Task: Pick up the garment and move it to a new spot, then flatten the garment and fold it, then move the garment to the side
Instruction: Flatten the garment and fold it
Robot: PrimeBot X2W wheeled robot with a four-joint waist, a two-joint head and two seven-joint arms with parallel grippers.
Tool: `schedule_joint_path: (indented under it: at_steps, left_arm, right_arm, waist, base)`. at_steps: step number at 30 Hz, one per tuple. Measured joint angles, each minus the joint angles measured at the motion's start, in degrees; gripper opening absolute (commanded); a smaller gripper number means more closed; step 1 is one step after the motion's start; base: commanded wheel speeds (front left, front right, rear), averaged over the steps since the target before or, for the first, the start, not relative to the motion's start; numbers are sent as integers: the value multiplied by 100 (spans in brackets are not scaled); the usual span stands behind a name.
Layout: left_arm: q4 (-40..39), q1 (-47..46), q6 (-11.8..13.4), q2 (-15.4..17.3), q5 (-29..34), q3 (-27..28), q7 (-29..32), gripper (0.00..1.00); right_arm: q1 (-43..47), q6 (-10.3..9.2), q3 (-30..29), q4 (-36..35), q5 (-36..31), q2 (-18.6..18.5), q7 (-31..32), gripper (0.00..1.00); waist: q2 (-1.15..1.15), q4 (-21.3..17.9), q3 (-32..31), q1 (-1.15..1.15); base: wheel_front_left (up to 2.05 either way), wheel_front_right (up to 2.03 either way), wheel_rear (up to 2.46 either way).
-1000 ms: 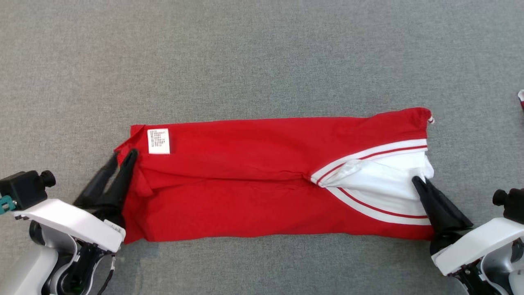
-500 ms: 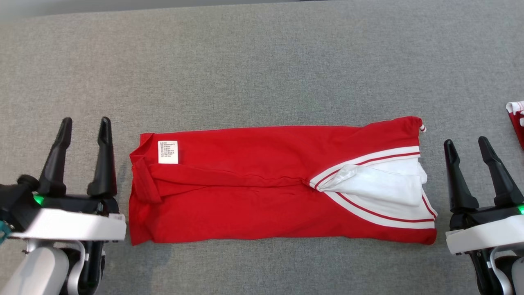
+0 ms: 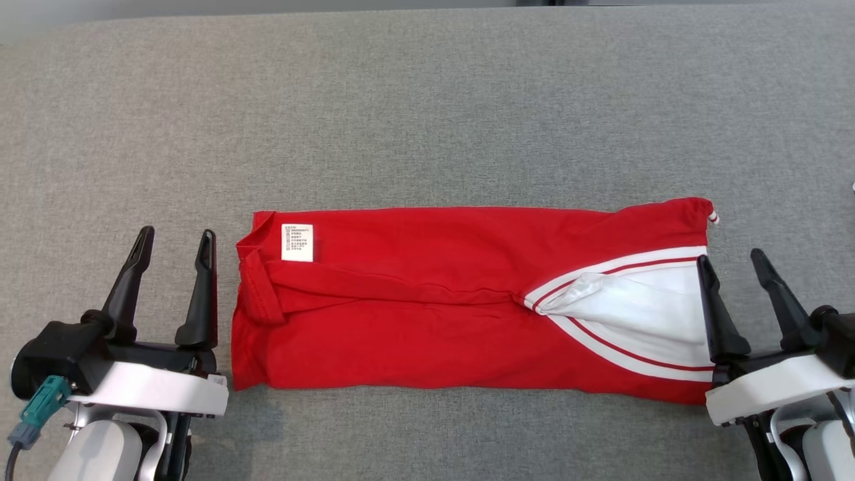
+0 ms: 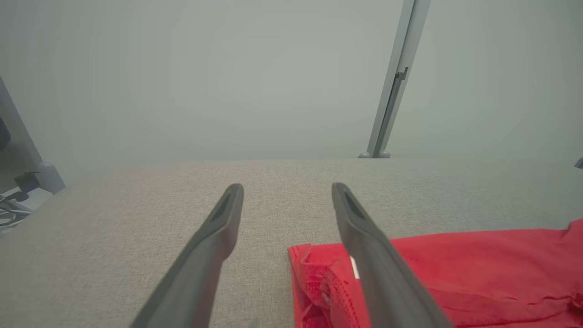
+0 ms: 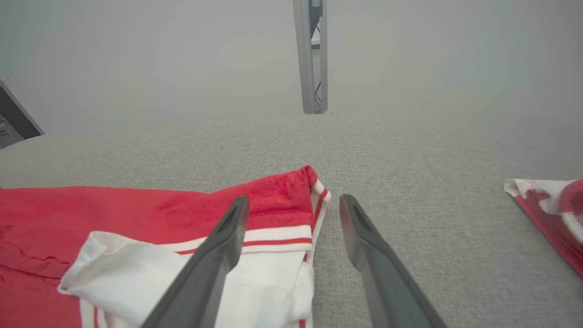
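Red shirt (image 3: 434,321), folded long, lies flat on the grey counter (image 3: 427,100). Left gripper (image 3: 177,232) and right gripper (image 3: 729,256) sit at its ends, fingers (image 3: 200,294) spread apart, empty.

left pincer (image 4: 287,191) spread, empty | red garment (image 4: 478,273) beneath right finger | grey surface (image 4: 114,228)

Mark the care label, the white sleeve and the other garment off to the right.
care label (image 3: 297,242), head view, centre of the white tag.
white sleeve (image 3: 634,310), head view, middle of the folded white cloth.
other garment (image 5: 560,218), right wrist view, its visible corner.
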Motion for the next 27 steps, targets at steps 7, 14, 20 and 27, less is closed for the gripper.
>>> schedule_joint_path:
  at_steps: [7, 14, 20, 27]
  left_arm:
    - [207, -105, -229, -196, 231, 75, 1, 100]
    - [356, -158, -407, -336, 389, 112, 0, 100]
    - [430, -203, -508, -403, 493, 172, 0, 100]
    - [469, -203, -579, -471, 577, 233, 0, 100]
  right_arm:
    - [-133, 0, 176, 794, 125, -35, 1, 100]
    - [-314, 0, 393, 1663, 349, 3, -44, 100]
    - [-558, 0, 660, 2031, 636, -5, -152, 0]
    - [-678, 44, 739, 2227, 883, -69, -364, 0]
  waist:
    - [0, 127, 36, 0]
    - [0, 209, 55, 0]
    - [0, 209, 80, 0]
    - [0, 101, 72, 0]
  base:
    - [0, 0, 0]
    - [0, 0, 0]
    - [0, 0, 0]
    - [0, 0, 0]
